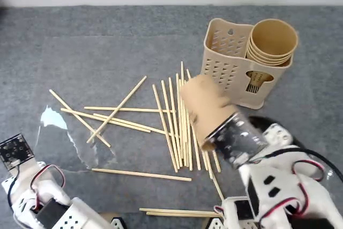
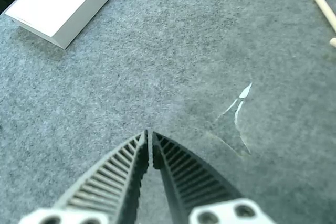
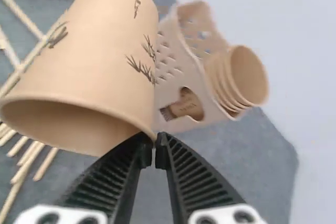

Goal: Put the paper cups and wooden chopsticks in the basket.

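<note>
Right wrist view: a paper cup [image 3: 89,66] is pinched at its rim by the right gripper [image 3: 155,142], near-left of the basket [image 3: 181,51] (cups [image 3: 241,82] stacked inside); it should be turned mouth-up over them, while the left gripper [image 2: 149,135] is closed on nothing

So the basket [image 1: 222,65] sits far right, cup stack [image 1: 273,38] inside. Scattered chopsticks [image 1: 171,116] lie left of it, a cup [image 1: 206,108] over them.
</note>
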### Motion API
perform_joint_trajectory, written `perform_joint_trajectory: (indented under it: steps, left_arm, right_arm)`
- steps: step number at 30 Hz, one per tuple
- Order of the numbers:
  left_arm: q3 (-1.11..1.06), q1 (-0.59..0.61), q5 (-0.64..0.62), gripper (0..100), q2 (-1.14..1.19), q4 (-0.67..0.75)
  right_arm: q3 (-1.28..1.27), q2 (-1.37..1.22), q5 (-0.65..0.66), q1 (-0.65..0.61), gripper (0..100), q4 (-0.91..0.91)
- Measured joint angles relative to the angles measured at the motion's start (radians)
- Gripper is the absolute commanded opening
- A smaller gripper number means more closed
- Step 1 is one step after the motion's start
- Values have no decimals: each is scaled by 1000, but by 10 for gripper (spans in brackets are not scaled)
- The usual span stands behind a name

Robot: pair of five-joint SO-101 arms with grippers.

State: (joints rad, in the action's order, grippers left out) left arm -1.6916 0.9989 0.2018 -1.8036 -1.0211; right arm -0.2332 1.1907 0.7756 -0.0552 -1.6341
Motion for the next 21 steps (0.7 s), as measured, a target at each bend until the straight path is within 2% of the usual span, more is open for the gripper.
perform_joint_trajectory:
  steps: [5, 10, 16, 21]
  left_arm:
    - [0, 0, 0, 13, 0, 0]
    - [0, 0, 0, 13, 0, 0]
    - [0, 0, 0, 13, 0, -11]
    - [0, 0, 0, 13, 0, -52]
  right_arm:
    - [0, -9, -2, 176, 9, 103]
    - [8, -130, -32, 310, 9, 222]
    - [23, -287, -44, 356, 9, 298]
    - [167, -422, -140, 353, 9, 276]
